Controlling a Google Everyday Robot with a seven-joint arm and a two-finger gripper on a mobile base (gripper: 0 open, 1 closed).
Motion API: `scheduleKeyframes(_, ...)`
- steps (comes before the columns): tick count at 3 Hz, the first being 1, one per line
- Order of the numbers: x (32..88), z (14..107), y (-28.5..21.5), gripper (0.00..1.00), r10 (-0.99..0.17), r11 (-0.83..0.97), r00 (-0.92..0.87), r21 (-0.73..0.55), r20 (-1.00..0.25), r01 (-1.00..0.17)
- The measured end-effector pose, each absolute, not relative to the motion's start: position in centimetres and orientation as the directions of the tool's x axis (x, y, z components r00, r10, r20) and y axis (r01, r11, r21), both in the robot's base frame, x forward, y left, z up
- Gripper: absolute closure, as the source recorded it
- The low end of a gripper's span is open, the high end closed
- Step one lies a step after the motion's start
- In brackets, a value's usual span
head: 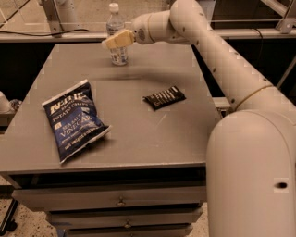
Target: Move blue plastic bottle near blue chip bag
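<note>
Three items share a grey table [152,139] as a white robot arm [217,51] reaches across it from the right of the frame. The cream-coloured gripper [116,40] sits at the far end of the table, directly in front of the blue plastic bottle [119,55] and overlapping its upper body in the camera's line of sight. Whether the gripper is open, closed or touching the bottle cannot be told from this angle. The bottle stands upright near the table's back edge, left of centre, with its white cap [114,7] showing above the gripper and its labelled lower half below it. The blue chip bag [76,121] lies flat near the front left corner, well apart from the bottle, its white lettering facing up and its lower end close to the front edge. A small black snack wrapper [164,97] lies flat to the right of centre, apart from both the bag and the bottle, roughly midway between the back and front edges. Beneath the tabletop, grey drawers [92,199] with small knobs run across the front of the cabinet. The arm's large rounded lower segment fills the bottom right of the view and hides that side of the cabinet.
</note>
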State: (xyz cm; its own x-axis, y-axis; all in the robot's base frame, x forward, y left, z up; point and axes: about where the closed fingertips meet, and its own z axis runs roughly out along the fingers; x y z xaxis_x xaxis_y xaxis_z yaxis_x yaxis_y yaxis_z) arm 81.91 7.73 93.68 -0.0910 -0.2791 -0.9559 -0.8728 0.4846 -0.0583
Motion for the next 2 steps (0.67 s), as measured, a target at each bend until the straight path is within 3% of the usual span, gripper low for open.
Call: scheduleKeyframes(2,83.69,93.23,11.05,0.41,-0.212,0.465,-0.056,-0.050,-0.976,-0.884)
